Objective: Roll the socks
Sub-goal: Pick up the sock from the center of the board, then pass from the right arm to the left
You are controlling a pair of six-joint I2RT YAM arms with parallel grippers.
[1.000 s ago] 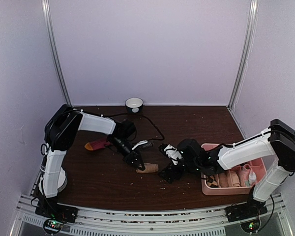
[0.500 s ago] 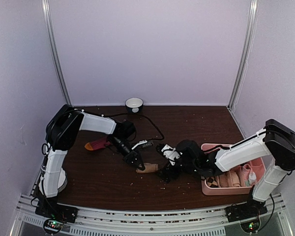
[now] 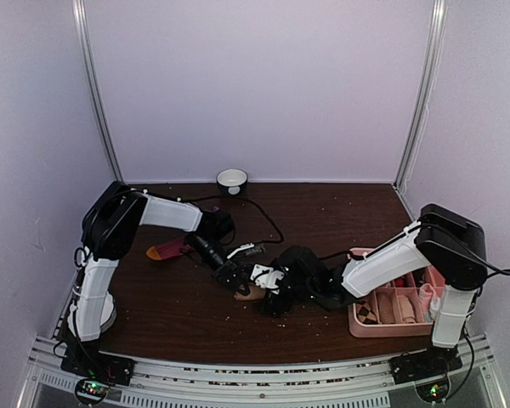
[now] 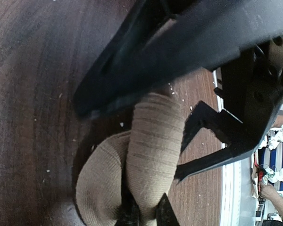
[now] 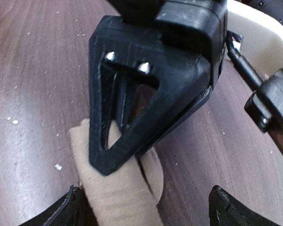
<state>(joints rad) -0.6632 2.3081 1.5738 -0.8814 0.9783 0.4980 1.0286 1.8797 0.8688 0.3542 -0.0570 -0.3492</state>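
The tan sock (image 3: 252,292) lies rolled on the dark table left of centre. My left gripper (image 3: 235,279) is shut on one end of it; in the left wrist view the roll (image 4: 148,155) rises from between the closed fingertips (image 4: 162,214). My right gripper (image 3: 269,294) has come in from the right and stands open, a finger on either side of the tan sock (image 5: 120,200). One left finger (image 5: 146,94) presses on the fabric there. The dark red sock with an orange toe (image 3: 167,250) lies flat behind the left arm, untouched.
A pink divided tray (image 3: 357,327) with small rolled socks stands at the right front edge. A white bowl (image 3: 232,179) sits at the back wall. A black cable (image 3: 268,223) runs across the table, and crumbs are scattered over the wood.
My right gripper has slid left from just right of the tan sock until its open fingers straddle it. The left gripper and the sock have stayed in place.
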